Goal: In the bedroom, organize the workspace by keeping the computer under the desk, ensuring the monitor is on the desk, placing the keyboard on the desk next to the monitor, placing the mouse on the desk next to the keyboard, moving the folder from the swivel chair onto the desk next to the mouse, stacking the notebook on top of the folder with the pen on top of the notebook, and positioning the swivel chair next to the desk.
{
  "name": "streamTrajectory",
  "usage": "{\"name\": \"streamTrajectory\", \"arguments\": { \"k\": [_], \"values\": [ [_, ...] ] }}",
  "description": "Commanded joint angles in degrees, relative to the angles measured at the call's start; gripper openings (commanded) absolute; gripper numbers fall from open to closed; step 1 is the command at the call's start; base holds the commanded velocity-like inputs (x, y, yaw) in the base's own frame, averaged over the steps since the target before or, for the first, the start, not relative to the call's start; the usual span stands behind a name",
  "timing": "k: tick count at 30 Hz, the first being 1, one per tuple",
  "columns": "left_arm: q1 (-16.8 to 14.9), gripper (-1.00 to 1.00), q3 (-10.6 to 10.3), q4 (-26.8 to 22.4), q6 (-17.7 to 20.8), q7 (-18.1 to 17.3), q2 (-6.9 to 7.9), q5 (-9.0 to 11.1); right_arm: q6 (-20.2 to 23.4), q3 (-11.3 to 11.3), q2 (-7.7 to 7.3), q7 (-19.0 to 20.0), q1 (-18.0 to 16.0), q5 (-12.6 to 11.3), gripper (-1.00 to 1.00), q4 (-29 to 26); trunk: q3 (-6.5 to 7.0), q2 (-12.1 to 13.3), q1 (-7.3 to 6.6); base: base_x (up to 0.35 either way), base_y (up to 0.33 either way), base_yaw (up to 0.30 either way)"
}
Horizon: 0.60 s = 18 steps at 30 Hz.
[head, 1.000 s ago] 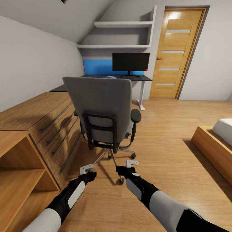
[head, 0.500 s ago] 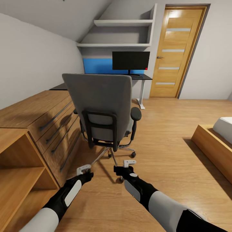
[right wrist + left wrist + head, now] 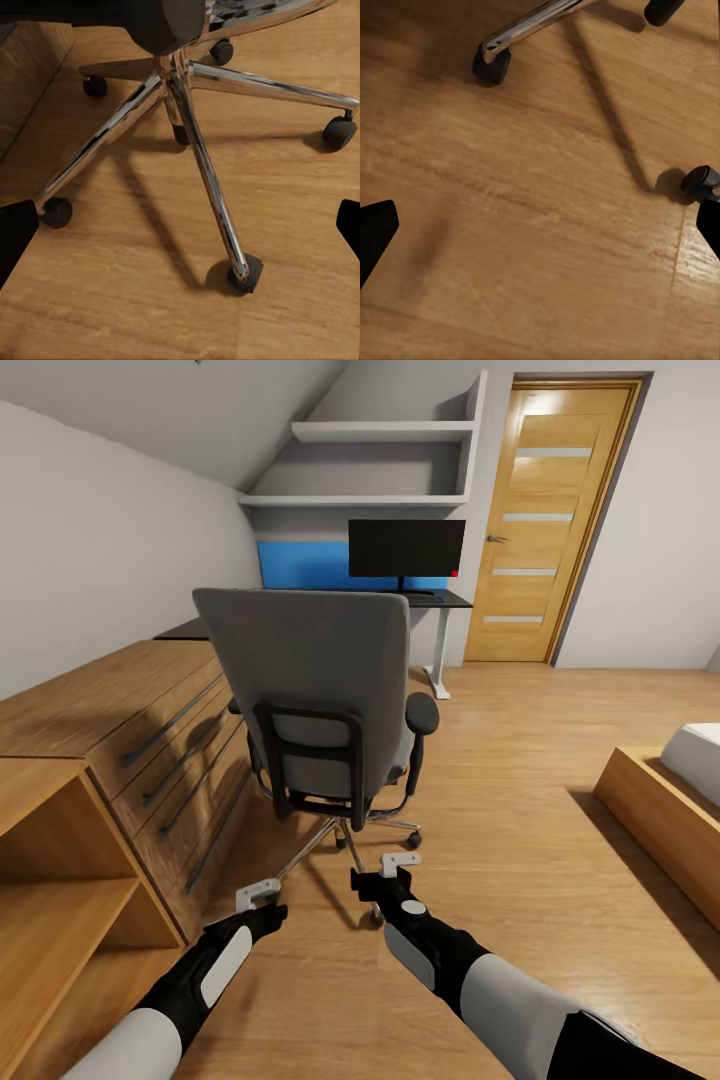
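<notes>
The grey swivel chair (image 3: 315,680) stands with its back to me in the head view, between me and the dark desk (image 3: 440,600). A black monitor (image 3: 406,548) stands on that desk. The chair hides its own seat, so no folder shows. My left gripper (image 3: 257,894) and right gripper (image 3: 390,866) hang low and open just behind the chair's chrome star base (image 3: 180,97). The right wrist view looks at the base's legs and a near caster (image 3: 246,274). Casters appear in the left wrist view over bare floor.
A long wooden dresser (image 3: 130,720) and an open shelf unit (image 3: 60,890) line the left wall. A bed frame (image 3: 660,810) sits at the right. A wooden door (image 3: 550,520) is to the right of the desk, with wall shelves (image 3: 370,465) above the desk.
The view closed in slightly on the chair between the two earlier frames, then held still. Both grippers shifted a little left in the picture.
</notes>
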Motion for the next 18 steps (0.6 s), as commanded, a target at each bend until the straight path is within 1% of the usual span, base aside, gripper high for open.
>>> {"name": "streamTrajectory", "arguments": {
  "k": [1, 3, 8, 18],
  "values": [
    [-0.03, 1.0, -0.37, -0.11, 0.11, 0.54, 0.07, 0.58, -0.35, 0.47, -0.02, -0.14, -0.07, -0.61, 1.0, 0.03, -0.05, -0.02, -0.01, 0.051, 0.0, 0.0],
    [-0.03, 1.0, -0.37, -0.1, 0.11, 0.52, 0.08, 0.58, -0.37, 0.47, -0.02, 0.28, -0.07, -0.61, 1.0, 0.07, -0.05, -0.02, -0.01, 0.107, 0.0, 0.0],
    [-0.03, 1.0, -0.43, -0.01, 0.11, 0.49, 0.06, 0.65, -0.41, 0.47, -0.03, 1.17, -0.02, -0.59, 1.0, 0.14, -0.05, -0.02, -0.01, 0.218, 0.0, 0.0],
    [-0.03, 1.0, -0.46, 0.08, 0.1, 0.48, 0.05, 0.73, -0.51, 0.44, -0.12, 1.3, 0.01, -0.59, 1.0, 0.19, -0.05, -0.02, -0.01, 0.094, 0.0, 0.0]
  ]
}}
